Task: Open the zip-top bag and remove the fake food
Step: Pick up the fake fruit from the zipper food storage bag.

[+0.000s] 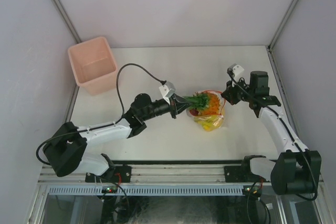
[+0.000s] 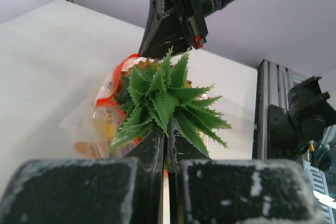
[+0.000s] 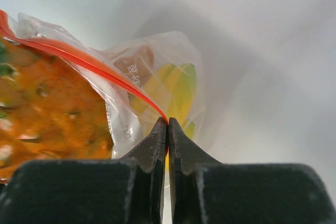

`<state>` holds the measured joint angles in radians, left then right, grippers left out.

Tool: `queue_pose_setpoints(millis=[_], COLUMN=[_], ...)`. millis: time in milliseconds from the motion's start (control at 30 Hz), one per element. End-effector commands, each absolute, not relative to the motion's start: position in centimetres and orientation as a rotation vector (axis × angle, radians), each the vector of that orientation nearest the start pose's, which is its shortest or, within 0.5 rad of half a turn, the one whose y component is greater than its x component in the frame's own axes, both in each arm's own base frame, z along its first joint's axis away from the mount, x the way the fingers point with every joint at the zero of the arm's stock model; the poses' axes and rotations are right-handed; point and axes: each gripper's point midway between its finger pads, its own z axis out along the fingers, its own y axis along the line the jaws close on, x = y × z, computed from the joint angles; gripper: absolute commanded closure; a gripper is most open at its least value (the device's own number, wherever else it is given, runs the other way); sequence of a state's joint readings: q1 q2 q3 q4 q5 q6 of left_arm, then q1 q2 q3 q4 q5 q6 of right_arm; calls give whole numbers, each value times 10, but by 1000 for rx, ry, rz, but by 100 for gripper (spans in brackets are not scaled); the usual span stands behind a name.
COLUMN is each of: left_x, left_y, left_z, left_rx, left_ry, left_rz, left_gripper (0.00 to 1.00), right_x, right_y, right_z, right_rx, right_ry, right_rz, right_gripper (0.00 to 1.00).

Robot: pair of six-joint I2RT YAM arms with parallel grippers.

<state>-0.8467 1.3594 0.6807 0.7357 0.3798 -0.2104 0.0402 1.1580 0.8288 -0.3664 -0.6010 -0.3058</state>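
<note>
left gripper (image 1: 181,106): jaws clamped tight on the pineapple (image 1: 211,104) by its green leaf crown (image 2: 164,97). Leaf bases were hidden behind the fingers (image 2: 152,148).
right gripper (image 1: 226,96): jaws pinched together on the bag's (image 1: 214,120) red zip strip (image 3: 86,60), at its corner.
bag: mid-table (image 1: 157,140), between the two grippers. Couldn't tell if it rested on the table or hung lifted.
pineapple: leaves stuck out toward the left gripper and the orange body sat in the bag mouth. How much was inside was unclear. Right wrist view cut it off at the left edge.
banana (image 3: 177,88): yellow, inside the bag, blurred through the plastic.
other bits: reddish-brown shapes behind the plastic, not identifiable.
bin (image 1: 92,64): pink, far-left corner, well apart from the bag.
</note>
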Motion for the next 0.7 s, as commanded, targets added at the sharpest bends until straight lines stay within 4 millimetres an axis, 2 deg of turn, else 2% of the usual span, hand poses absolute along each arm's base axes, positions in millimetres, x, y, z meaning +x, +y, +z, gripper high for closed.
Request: queue_pose_setpoints(millis=[0,67,300,500,667], left_x=[232,231,234,231,228], left_y=[-358,-359,-377,-383,-388], left_z=[290,288,299,331,342], left_rx=[663,661,596,519,529], left_ry=[1215,1225,1190,1076,1057], left_rz=[-1218,-1235,-1389,-1548,-1596], left_gripper=[100,100,100,100,100], right_x=[320,319,313,317,315], right_y=[89,92,110,105,105], right_z=[166,168,165,163,172], right_rx=[-595,-602,-655,-593,-570], right_ry=[2046,2037,2031,2041,2009], right_rz=[515,535,608,654,717], right_gripper=[100,100,100,100,100])
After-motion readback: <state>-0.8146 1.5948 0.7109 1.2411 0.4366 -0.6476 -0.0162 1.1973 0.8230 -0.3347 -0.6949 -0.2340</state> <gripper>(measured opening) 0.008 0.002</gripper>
